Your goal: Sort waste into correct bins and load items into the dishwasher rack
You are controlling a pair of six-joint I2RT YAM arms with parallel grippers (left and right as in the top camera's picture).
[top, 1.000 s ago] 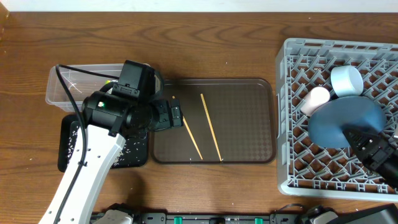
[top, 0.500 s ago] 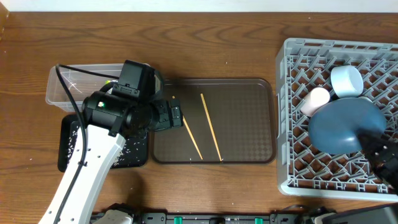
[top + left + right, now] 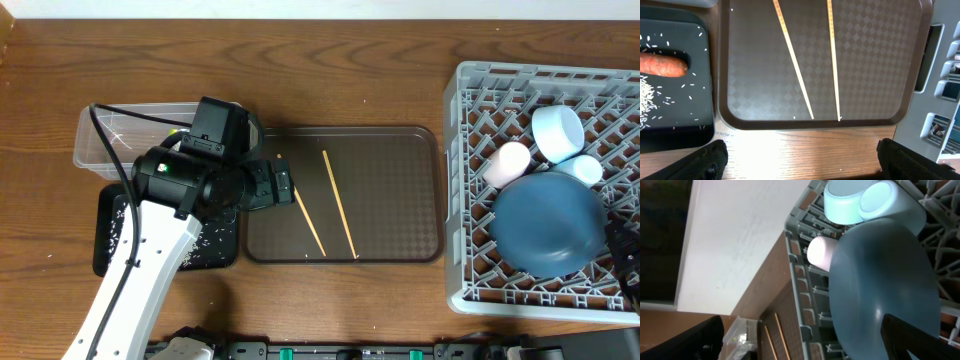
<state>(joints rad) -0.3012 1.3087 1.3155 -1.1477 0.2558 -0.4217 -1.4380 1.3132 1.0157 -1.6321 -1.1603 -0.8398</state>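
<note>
Your right gripper (image 3: 802, 339) stands wide apart and empty, now drawn back off the blue plate (image 3: 548, 222). The plate has settled flatter in the dishwasher rack (image 3: 470, 292), right of the brown tray (image 3: 400, 190). Your left gripper (image 3: 801, 161), also spread, hovers over that tray's left edge. The blue plate looks like your next job.

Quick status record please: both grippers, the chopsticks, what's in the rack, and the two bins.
left gripper: open, empty, beside the chopsticks
right gripper: open, empty, at the blue plate
chopsticks: two, lying apart on the brown tray, not yet racked
rack: blue plate, pink cup, pale blue bowl, light blue cup
black tray: rice grains, orange carrot piece
clear tub: partly hidden by left arm, contents unclear
</note>
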